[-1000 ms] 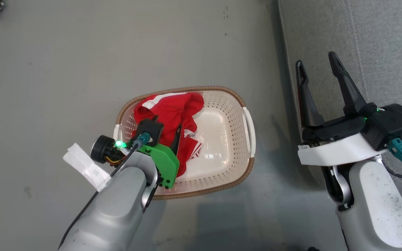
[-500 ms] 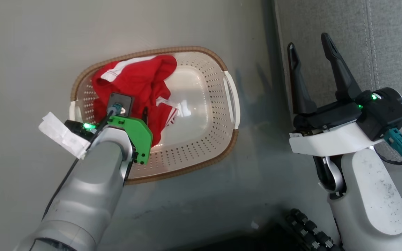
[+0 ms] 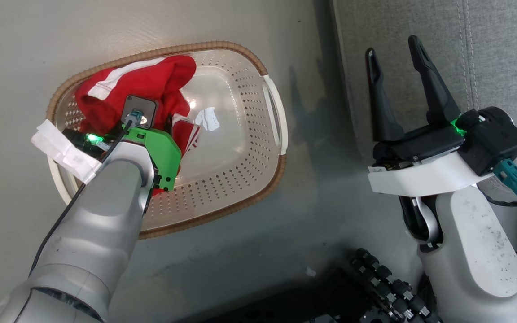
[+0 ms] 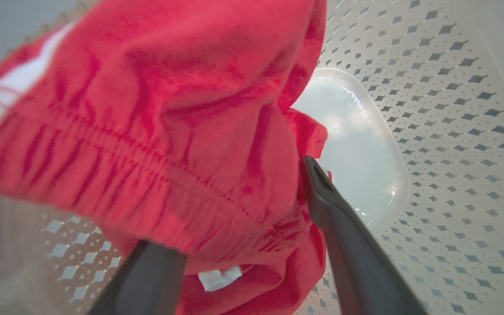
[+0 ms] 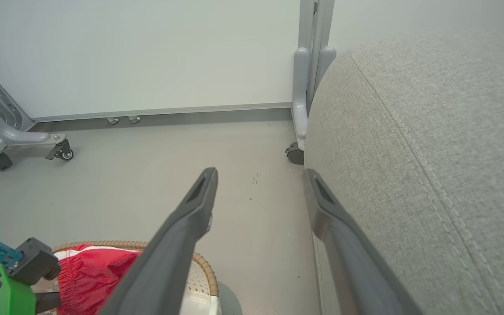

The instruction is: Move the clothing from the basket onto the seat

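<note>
my head has turned since a second ago, so the basket (image 3: 213, 44) now sits toward the upper left of the head view; that shift is the camera's, not the basket's. my left gripper (image 4: 256, 170) has sunk further into the red heap. the clothing (image 3: 142, 83) is all still in the basket, bunched against its left end and far-left wall, while the right half of the basket floor is bare but for a bright reflection (image 3: 207, 119). the left wrist view shows my left fingers spread wide, with a gathered red fold bulging between them and over the left one. they straddle the cloth and i judge they do not yet pinch it. my right gripper (image 3: 392, 47) hangs wide open and empty at the seat's (image 3: 501, 54) left edge. the risks i see: if i close on only this top fold, the soft fabric may slide out, or one garment may rise and leave the rest behind. a trailing leg could snag the woven rim and drag or tip the light basket. cloth that slips during the crossing would land on the floor short of the seat. my right arm also stands in that path, so a careless swing could knock the two arms together.
</note>
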Motion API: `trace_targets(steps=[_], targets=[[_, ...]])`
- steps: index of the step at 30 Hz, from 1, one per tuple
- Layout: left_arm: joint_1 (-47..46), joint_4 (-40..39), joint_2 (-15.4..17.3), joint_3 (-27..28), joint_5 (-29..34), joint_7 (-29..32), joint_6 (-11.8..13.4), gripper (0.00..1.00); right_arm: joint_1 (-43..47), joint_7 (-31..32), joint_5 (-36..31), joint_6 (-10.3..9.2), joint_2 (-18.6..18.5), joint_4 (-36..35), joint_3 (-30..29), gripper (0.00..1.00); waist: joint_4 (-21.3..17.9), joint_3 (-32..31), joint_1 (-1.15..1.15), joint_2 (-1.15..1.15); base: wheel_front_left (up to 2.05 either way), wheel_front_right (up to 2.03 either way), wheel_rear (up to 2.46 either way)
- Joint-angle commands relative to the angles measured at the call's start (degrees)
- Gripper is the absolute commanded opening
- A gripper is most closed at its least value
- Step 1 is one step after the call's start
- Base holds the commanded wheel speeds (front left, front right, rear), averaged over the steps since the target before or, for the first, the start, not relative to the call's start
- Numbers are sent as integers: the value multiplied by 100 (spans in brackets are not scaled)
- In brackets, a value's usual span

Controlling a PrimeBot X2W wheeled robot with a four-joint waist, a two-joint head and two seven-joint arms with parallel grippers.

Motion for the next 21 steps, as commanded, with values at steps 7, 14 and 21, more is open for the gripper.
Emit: trace_targets(steps=[7, 14, 21], targets=[[-61, 61, 65, -60, -34, -212, 13, 0, -5, -22, -26, 0, 0, 35, -85, 100, -16, -106, 0, 0, 0, 0, 0], [301, -62, -23, -108, -79, -607, -157, 0, 180, -22, -125, 0, -1, 217, -35, 100, 190, -653, 0, 0, 0, 0, 0], [1128, -1259, 20, 214, -113, -695, -83, 0, 530, -21, -201, 0, -6, 551, -63, 100, 464, -1614, 0, 0, 0, 0, 0]])
